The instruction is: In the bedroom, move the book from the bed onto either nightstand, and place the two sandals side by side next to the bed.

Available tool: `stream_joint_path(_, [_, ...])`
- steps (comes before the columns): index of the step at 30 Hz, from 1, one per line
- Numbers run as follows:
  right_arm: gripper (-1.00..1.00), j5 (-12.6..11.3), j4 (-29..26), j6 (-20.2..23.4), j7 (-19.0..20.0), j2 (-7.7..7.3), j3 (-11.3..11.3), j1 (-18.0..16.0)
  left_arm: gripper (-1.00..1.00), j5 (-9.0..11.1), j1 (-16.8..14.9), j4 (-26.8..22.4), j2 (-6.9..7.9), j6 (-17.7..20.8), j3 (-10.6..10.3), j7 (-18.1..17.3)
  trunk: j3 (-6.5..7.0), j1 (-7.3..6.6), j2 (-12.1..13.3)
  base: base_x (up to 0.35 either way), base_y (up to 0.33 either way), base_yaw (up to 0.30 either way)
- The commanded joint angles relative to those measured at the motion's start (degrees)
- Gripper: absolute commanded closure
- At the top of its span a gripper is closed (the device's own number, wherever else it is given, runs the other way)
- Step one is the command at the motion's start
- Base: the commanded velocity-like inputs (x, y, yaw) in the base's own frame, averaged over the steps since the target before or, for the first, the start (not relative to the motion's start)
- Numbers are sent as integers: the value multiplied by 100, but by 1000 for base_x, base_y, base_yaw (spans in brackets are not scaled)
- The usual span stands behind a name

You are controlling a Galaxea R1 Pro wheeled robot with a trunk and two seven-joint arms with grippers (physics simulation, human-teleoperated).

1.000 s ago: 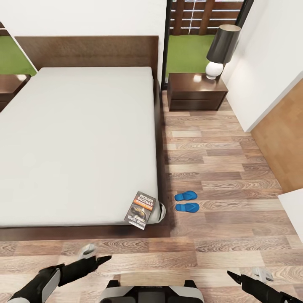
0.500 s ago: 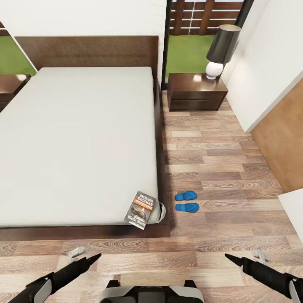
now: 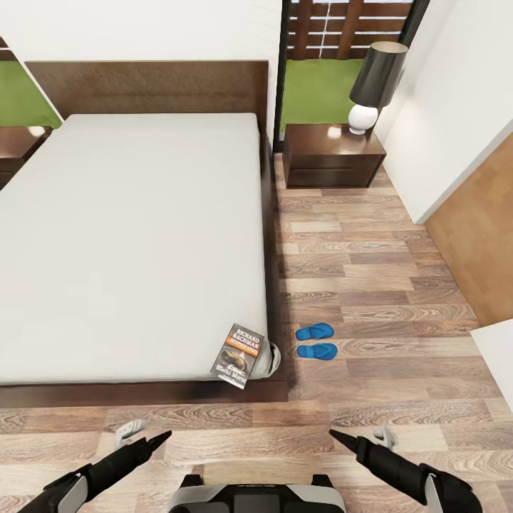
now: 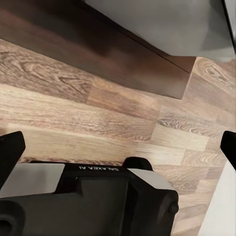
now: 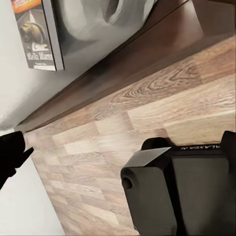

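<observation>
At the bed's (image 3: 142, 235) corner, book (image 3: 238, 356) overhangs; both claws' (image 3: 158, 438) (image 3: 342, 437) spread unclear.

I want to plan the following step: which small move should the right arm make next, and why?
Probably reach the right gripper forward over the bed frame toward the book: it lies at the mattress's near corner, untouched, while the sandals already lie paired beside the bed.

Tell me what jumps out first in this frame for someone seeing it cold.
The big grey bed dominates the head view's left and middle, with the book lying flat at its near right corner. On the wood floor just right of that corner, two bright-blue sandals sit side by side. At the far right stands a dark nightstand bearing a lamp.
</observation>
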Motion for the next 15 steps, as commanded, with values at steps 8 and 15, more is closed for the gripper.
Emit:
stream_joint_path(8, [-100,34,-38,10,120,77,128,-23,-100,11,-2,-7,17,63,754,-62,-4,1,-5,0,0,0])
stream_joint_path(15, [-100,29,-45,11,125,80,224,-25,-100,10,-2,-8,13,64,829,-65,-4,1,-5,0,0,0])
